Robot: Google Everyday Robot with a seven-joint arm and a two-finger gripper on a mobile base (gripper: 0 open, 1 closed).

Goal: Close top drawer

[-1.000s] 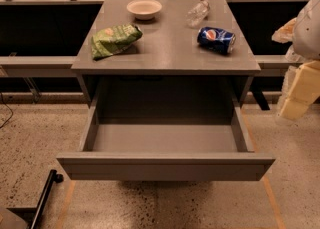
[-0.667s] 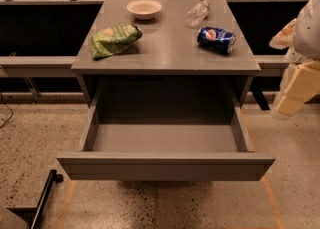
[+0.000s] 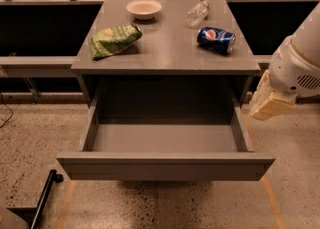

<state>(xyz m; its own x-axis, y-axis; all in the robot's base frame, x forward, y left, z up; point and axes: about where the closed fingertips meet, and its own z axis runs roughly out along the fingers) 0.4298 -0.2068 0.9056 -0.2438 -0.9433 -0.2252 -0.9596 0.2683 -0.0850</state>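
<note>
**Top drawer – appearance.** The top drawer [image 3: 165, 167] is a wide, shallow box in matte grey. Its front panel is plain and flat, with no handle. 2 thin side walls and a back wall enclose a bare grey floor; nothing lies inside.

**Position.** The drawer stands open, extended out of the grey cabinet [image 3: 165, 53] toward the camera. Its front panel sits well forward of the cabinet's front edge, above the speckled floor [image 3: 30, 138]. The dark opening of the cabinet shows behind the drawer's back wall.

**Orientation.** The long axis of the front panel runs left to right across the view, parallel to the cabinet's front edge. The side walls run front to back. The panel faces the camera and appears level.

**Cabinet top.** 4 items rest on it: a white bowl [image 3: 144, 8] at the rear centre, a clear plastic bottle [image 3: 197, 13] lying at the rear right, a green snack bag [image 3: 115, 40] at the left, and a blue soda can [image 3: 216, 39] on its side at the right.

**Gripper.** The gripper [image 3: 272, 105] hangs at the right of the cabinet, beside the drawer's right side wall and apart from it, pointing down. Whether it is spread or closed cannot be told from this view. It holds nothing visible.
</note>
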